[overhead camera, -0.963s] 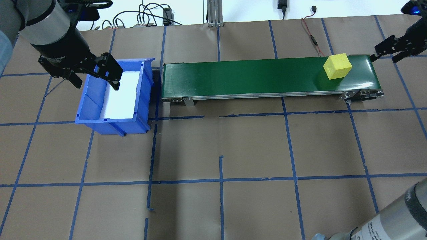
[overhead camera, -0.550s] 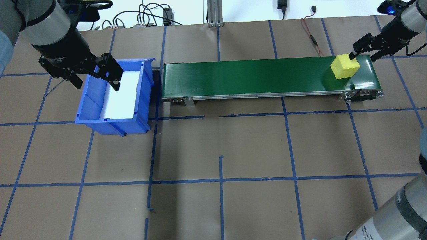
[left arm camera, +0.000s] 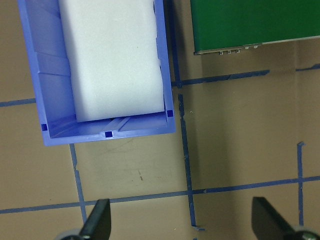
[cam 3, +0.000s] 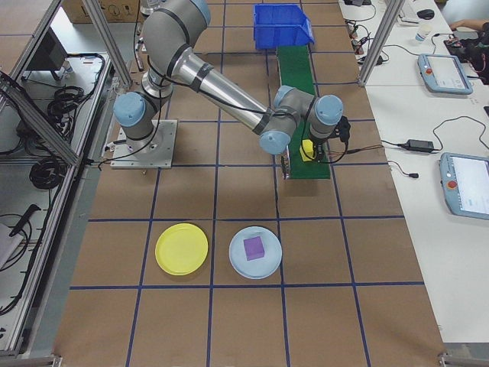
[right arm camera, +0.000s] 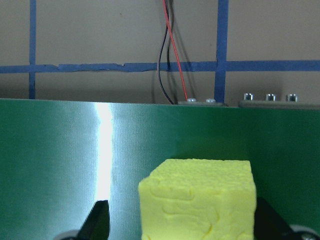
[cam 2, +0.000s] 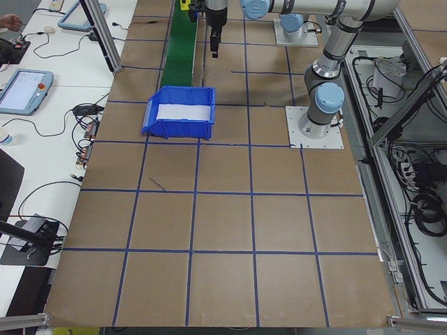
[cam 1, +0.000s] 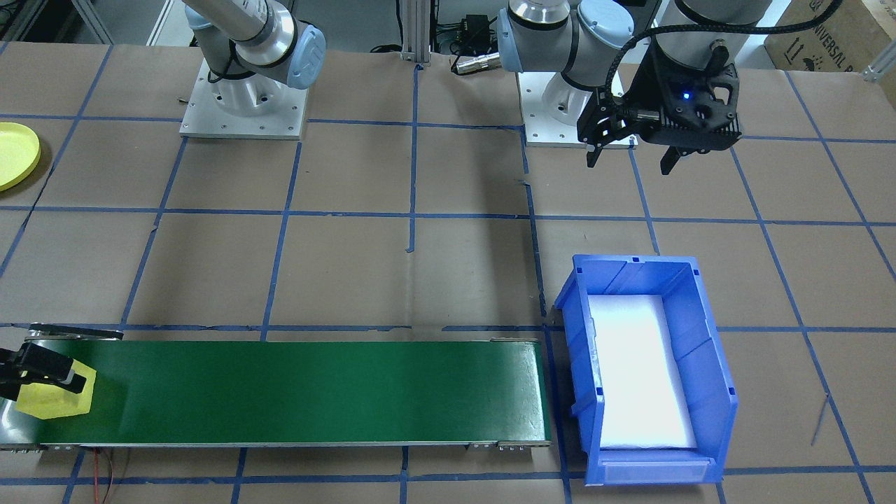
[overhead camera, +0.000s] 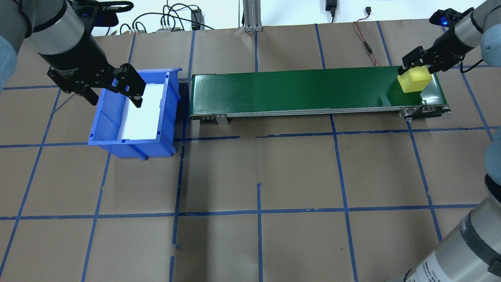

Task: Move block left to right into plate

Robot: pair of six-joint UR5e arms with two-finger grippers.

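Yellow foam fills the right end effector [overhead camera: 415, 67], whose two fingers straddle the block [overhead camera: 414, 78] without visibly clamping it, at the green conveyor's [overhead camera: 297, 88] 3 o'clock end in the overhead view. The step in hand looks like the grasp; next, closing, lifting and carrying to the yellow plate [cam 3: 182, 248] on the surface. The left end effector [overhead camera: 111, 88] hangs spread and empty over the blue bin [overhead camera: 133, 147].
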